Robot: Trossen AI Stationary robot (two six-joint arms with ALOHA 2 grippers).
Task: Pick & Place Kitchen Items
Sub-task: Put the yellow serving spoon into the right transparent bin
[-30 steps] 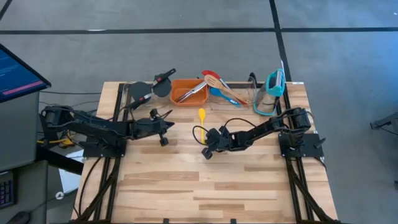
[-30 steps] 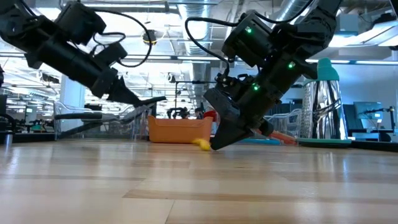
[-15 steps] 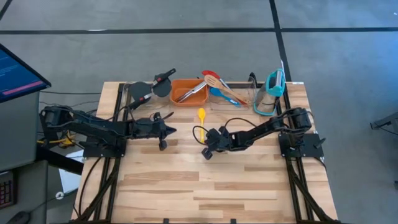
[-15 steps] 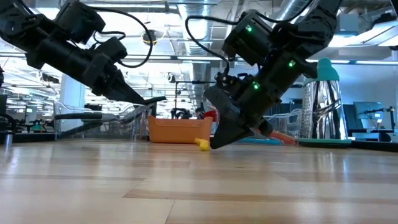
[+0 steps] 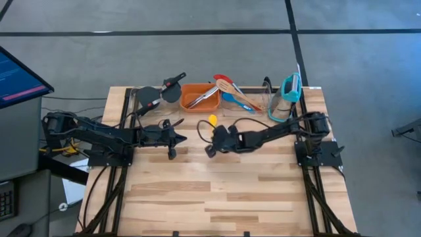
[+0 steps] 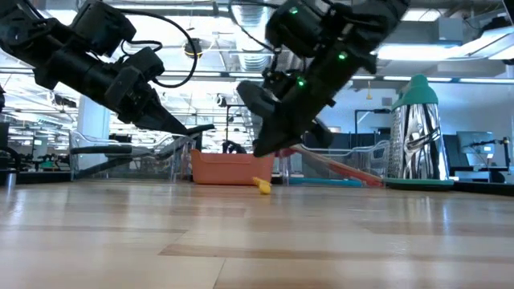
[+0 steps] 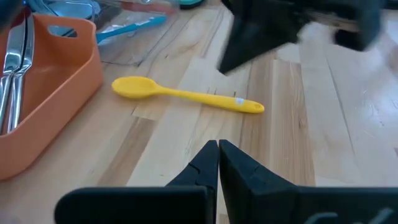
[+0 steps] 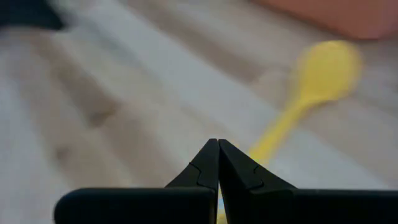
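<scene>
Right end effector [image 5: 209, 151] clenched on nothing, fingertips pressed together, raised off the desk [image 5: 217, 197] just near of the yellow spoon [image 5: 212, 120]. In the right wrist view the spoon's handle [image 8: 283, 126] runs from the closed tips toward the bowl; it lies loose on the wood, not gripped.

Left end effector [image 5: 181, 137] also clenched and empty, hovering to the left of the spoon, tips aimed at it.

Yellow spoon lies flat on bare wood, just near of the orange bin [image 5: 199, 97]. Bowl points far toward the bin, handle points near. Judgement: it sits alone and clear of the clutter, so it is the easiest item to take next; shut jaws would have to open before any grasp.

Other items stay along the far edge: metal tongs [image 5: 202, 98] inside the orange bin, wooden fork [image 5: 235, 93] and red spoon [image 5: 222, 79] leaning over the clear bin [image 5: 253, 99], black spatulas [image 5: 161, 93] far left, teal-topped grater [image 5: 285, 97] far right.

Room:
- near half of the desk is bare wood, free for swinging.
- spoon's far end is close to the bin wall, so approach from the near side looks safer.
- both arms converge on one spot; risk of contact between them.
</scene>
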